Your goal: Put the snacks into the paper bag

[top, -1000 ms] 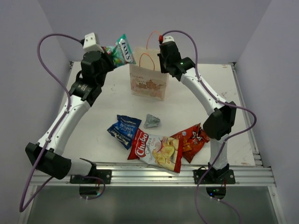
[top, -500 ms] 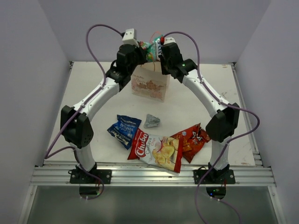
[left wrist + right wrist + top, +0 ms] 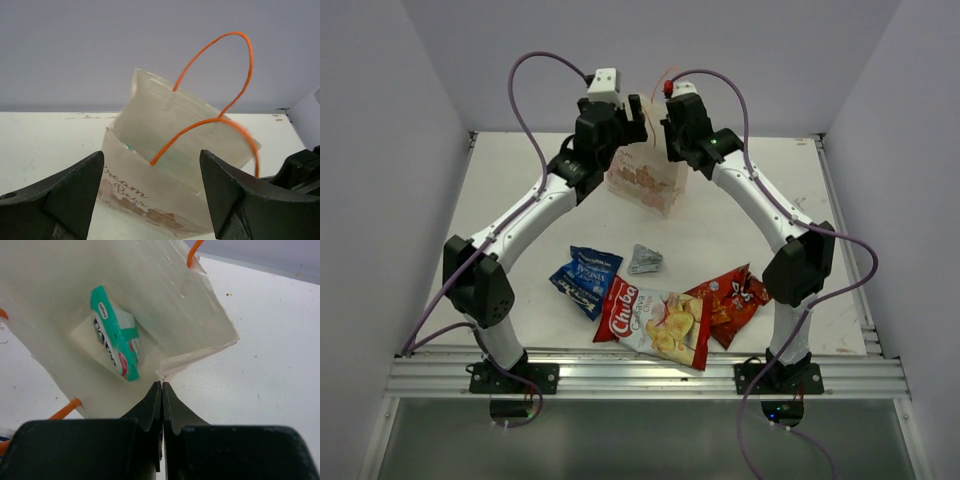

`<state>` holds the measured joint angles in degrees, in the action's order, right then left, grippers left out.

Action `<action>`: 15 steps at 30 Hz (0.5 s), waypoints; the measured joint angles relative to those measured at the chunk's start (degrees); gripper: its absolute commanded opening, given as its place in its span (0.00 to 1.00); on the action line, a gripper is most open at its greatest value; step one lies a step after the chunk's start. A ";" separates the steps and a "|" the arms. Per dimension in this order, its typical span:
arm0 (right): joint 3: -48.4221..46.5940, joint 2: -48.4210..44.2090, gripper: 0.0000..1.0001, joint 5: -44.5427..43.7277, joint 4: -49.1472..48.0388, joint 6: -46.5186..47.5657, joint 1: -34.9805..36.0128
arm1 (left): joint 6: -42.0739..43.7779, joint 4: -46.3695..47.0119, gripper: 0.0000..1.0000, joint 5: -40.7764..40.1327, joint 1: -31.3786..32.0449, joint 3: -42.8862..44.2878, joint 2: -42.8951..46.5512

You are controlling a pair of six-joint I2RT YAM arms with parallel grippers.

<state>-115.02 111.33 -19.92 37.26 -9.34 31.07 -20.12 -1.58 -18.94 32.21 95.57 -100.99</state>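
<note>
Clearly, the big chips bag (image 3: 655, 322) reads "Chuba".

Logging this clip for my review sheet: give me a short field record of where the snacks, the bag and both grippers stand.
Bag: paper bag tilted, mouth open
Inside bag: green-white packet, lying at the bottom
On table: blue packet, silver foil packet, Chuba chips bag, red-orange chips bag
Left: left gripper open, fingers empty
Right: right gripper shut, pinching the bag's rim
Snacks left to pack: four
</note>
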 measured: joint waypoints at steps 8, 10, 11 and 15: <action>0.00 0.00 0.00 -0.02 -0.09 0.00 0.00 | 5.01 -2.19 0.76 -10.82 1.73 -14.60 15.80; 0.00 -0.04 0.00 -0.07 -0.07 0.00 -0.02 | 5.79 -2.75 0.76 -9.05 3.32 -21.73 23.89; 0.00 -0.09 0.00 -0.09 -0.09 0.00 -0.02 | 5.86 -3.58 0.76 -7.17 4.33 -24.92 28.02; 0.00 -0.26 0.00 -0.33 0.04 0.02 -0.07 | 4.55 -7.69 0.79 5.35 7.04 -36.76 41.51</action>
<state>-115.02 111.07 -20.25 37.30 -9.32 31.00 -15.57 -9.28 -13.58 39.24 58.81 -59.48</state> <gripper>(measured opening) 0.011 0.773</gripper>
